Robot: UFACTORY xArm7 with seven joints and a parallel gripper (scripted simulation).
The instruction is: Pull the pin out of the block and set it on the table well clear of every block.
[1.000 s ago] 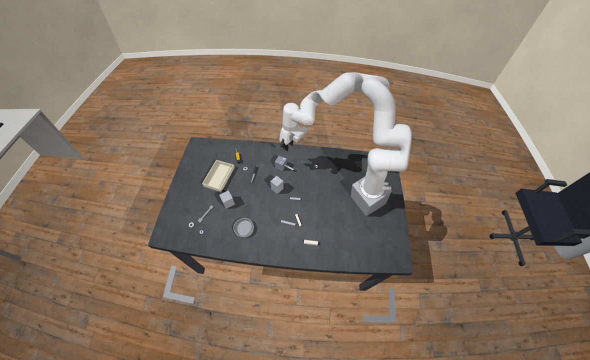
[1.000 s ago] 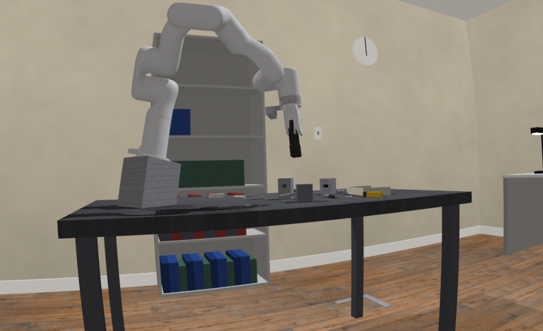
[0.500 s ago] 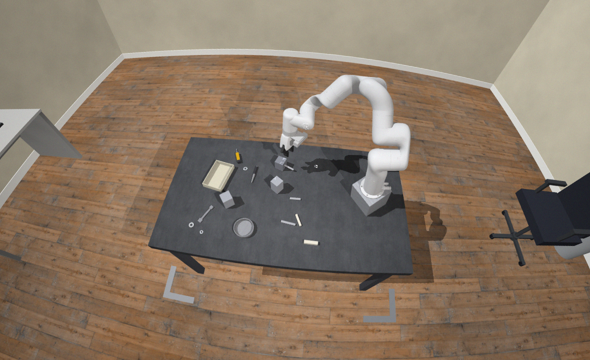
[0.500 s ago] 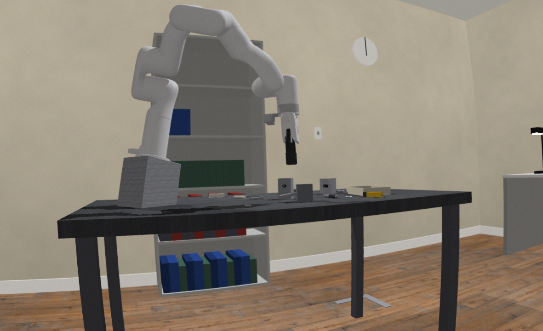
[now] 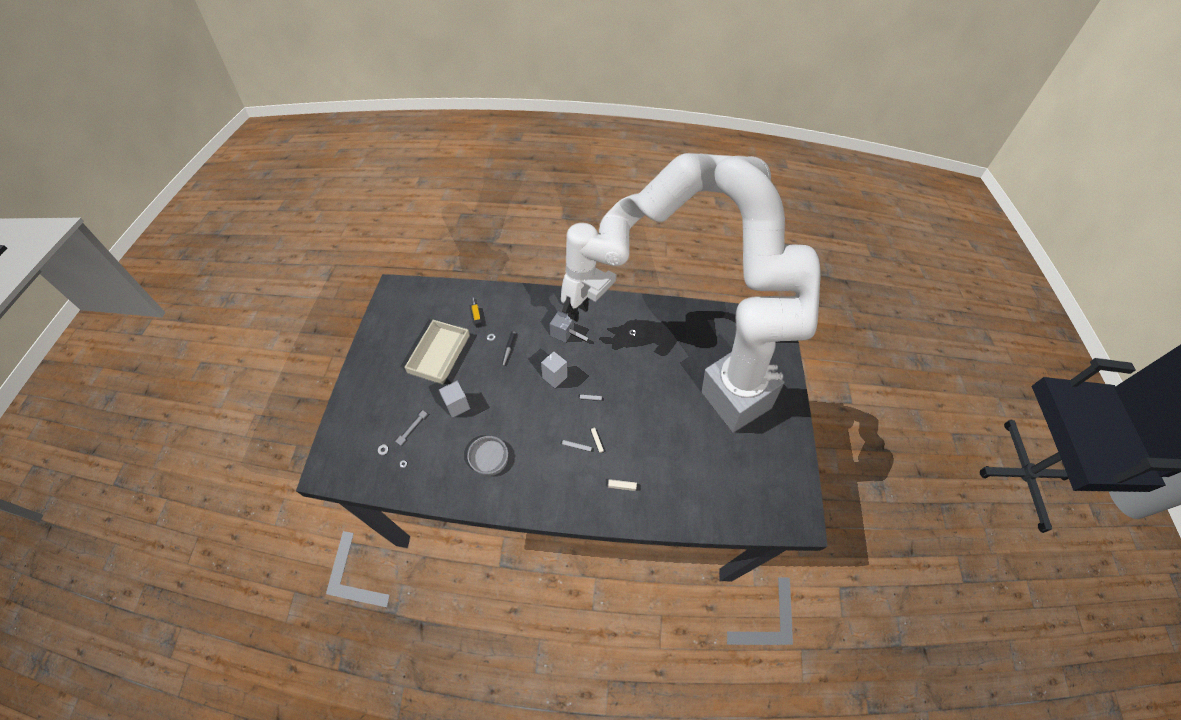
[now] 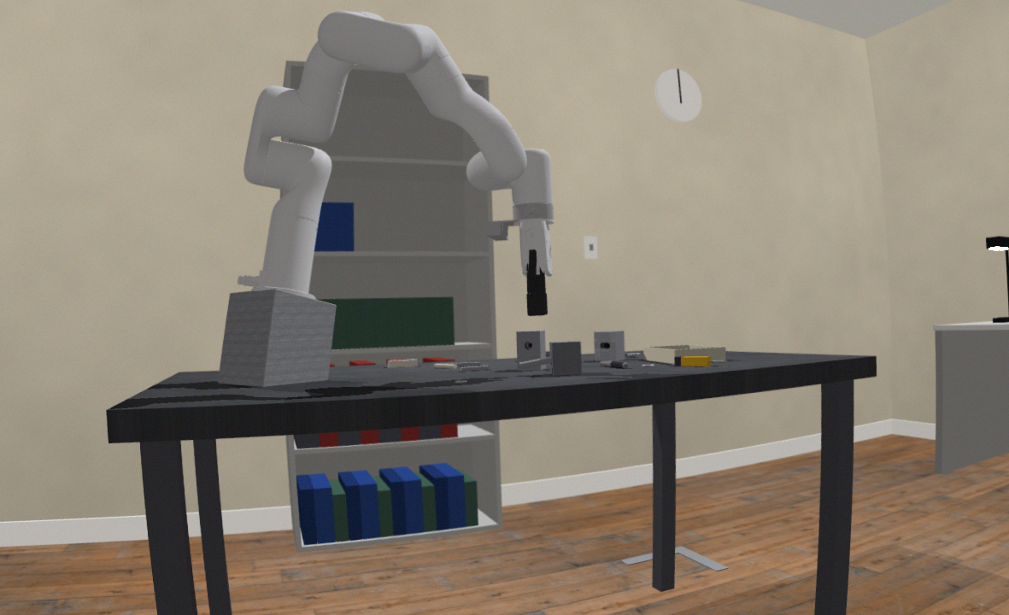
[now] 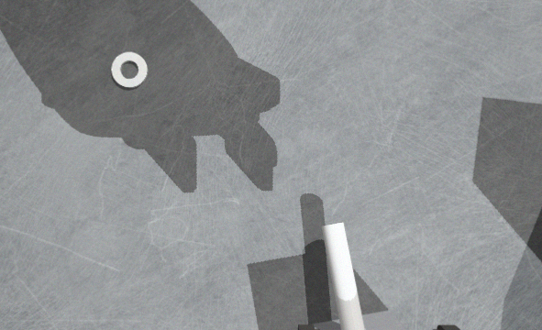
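Observation:
A grey block (image 5: 561, 327) (image 6: 530, 348) stands near the back of the black table (image 5: 692, 501). A pale pin (image 5: 579, 334) (image 7: 341, 275) sticks sideways out of its hole, free end clear of the table. My gripper (image 5: 573, 310) (image 6: 536, 306) hangs just above this block, fingers pointing down. The fingers stand partly apart with nothing between them. In the wrist view only their tips show at the bottom edge, either side of the pin's root. The gripper's shadow on the table shows two separate fingers.
Two more grey blocks (image 5: 555, 368) (image 5: 454, 398) stand nearer the front. A washer (image 5: 632, 333) (image 7: 129, 70) lies right of the pin. A cream tray (image 5: 437, 350), a round dish (image 5: 487, 454), a pen (image 5: 508, 347), loose pegs (image 5: 596, 439) and the robot base (image 5: 742, 398) share the table.

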